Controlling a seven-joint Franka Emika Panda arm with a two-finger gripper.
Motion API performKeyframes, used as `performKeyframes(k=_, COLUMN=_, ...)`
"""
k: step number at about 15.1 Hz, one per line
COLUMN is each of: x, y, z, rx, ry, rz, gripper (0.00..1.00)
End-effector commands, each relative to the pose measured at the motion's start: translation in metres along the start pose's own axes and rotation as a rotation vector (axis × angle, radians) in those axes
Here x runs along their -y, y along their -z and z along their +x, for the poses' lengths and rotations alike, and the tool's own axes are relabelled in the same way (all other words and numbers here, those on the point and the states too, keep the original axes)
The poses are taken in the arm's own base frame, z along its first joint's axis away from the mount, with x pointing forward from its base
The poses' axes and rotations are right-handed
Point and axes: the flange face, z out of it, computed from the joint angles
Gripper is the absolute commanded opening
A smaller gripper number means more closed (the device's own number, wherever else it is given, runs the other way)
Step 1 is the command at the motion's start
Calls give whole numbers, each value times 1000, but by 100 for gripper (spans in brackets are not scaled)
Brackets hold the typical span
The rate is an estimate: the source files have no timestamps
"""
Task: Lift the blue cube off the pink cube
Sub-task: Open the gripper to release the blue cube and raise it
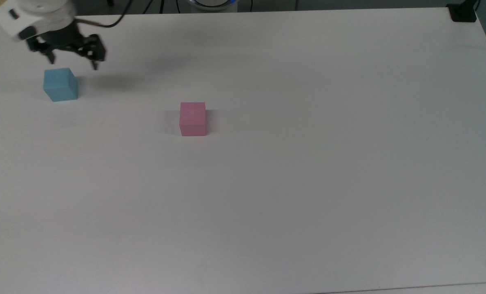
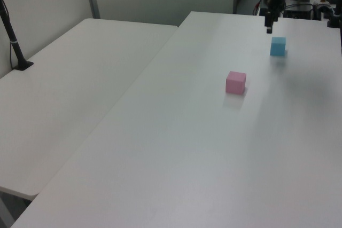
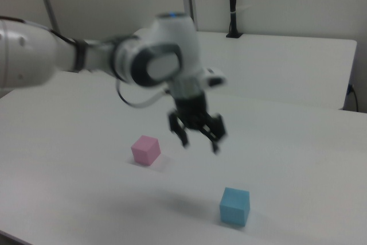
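Lift your empty, wide-spread gripper (image 1: 72, 64) straight up from the small matte sky-blue cube (image 1: 60, 84), which sits on the white bench (image 1: 308, 163) well apart from the small matte pink cube (image 1: 192, 118).

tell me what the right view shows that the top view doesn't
The right view alone shows the white arm reaching in from the right view's left, a black post standing on the far table, and clear air between the open tool and the table. The top view alone shows a black object at the far corner on the top view's right and the whole spread of the white table. Both show the blue cube resting on the table apart from the pink cube, with the tool empty near the blue cube.
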Motion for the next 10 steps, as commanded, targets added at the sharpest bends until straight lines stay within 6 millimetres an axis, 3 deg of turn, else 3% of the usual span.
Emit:
performKeyframes(k=1, x=111, y=75, z=19, rx=17, ry=-100, rz=43, gripper=100)
performKeyframes(k=2, x=148, y=101, z=19, rx=16, ry=-103, rz=57, gripper=100)
performKeyframes(k=4, x=183, y=129, z=8, rx=32, ry=-40, rz=91, gripper=100)
performKeyframes(k=8, x=209, y=159, z=-12, rx=35, ry=29, rz=152, gripper=100)
performKeyframes(k=10, x=218, y=164, z=-13, rx=25, ry=36, rz=153, gripper=100)
